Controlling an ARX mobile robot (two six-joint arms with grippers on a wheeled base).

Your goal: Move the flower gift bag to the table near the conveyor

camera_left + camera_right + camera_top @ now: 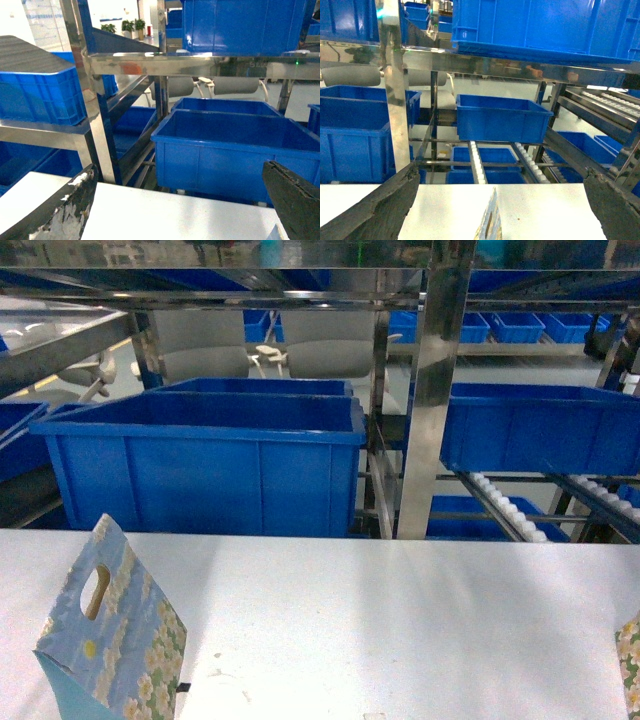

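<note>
Flower gift bag [112,640] stands upright on the table [400,620], before the conveyor [505,505]; both grippers [175,210] [500,210] gape, holding nothing

- No readable text, label, brand, number or sign in any of the three views.
- Flower gift bag [112,640]: daisy print only, no lettering visible.
- Blue bins [205,462]: plain faces, no stickers or markings that can be made out.
- Steel rack posts [432,390]: reflections only, no plates or tags legible.
- Left wrist view, upper left: pale board [42,22] with faint bluish lines behind the rack, too blurred to read.
</note>
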